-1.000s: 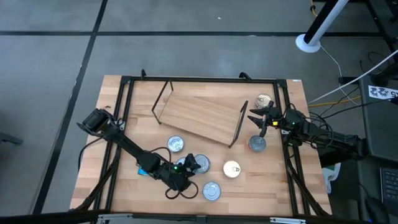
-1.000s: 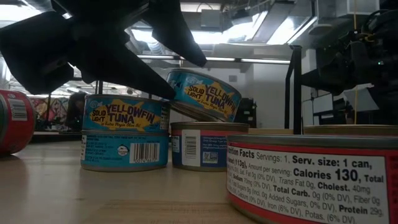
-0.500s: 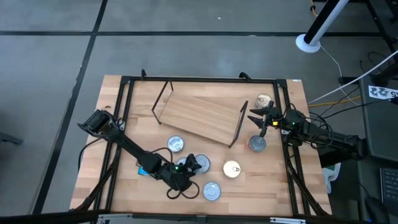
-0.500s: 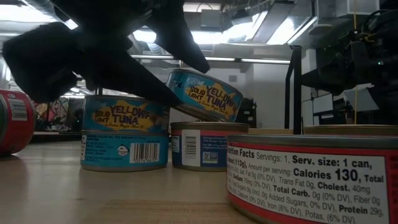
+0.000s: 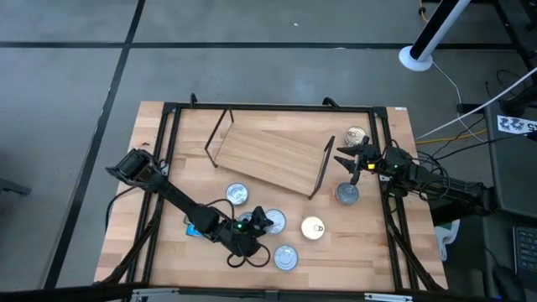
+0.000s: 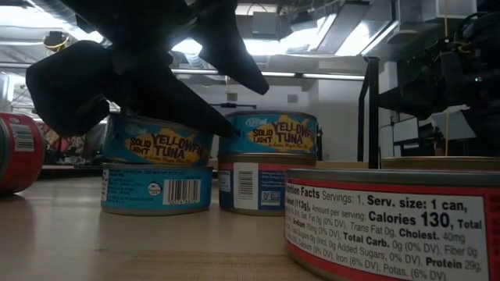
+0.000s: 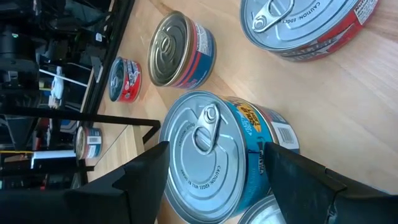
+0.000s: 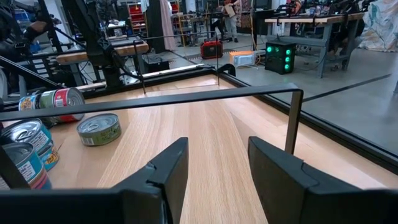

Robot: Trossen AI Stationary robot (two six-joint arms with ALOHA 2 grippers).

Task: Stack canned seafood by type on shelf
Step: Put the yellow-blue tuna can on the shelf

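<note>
My left gripper is near the table's near edge, part open at a teal yellowfin tuna tin. That tin sits level on a blue-and-red tin. Beside this stack, another tuna tin sits slightly askew on a teal tin. The shelf, a light-wood board on black wire legs, stands farther back with nothing on top. My right gripper hovers open off the shelf's right end, between two tins. My left gripper is at the top tuna tin, close to the silver lid, with its fingers part open. The fingers slant down from the table's left and near side. The tin is upright and level, its base on the blue-and-red tin.
A red-labelled tin stands at the near edge and a gold-lidded one to its right. A silver-lidded tin sits near the shelf's front. A red tin lies on its side. The black frame rails run along the table's sides.
My left gripper has sunk slightly and levelled the tuna tin. The tin was tilted above the blue-and-red tin and now sits flat on it. The top tin of the neighbouring stack was level and is now slightly askew. The right arm has kept still.
</note>
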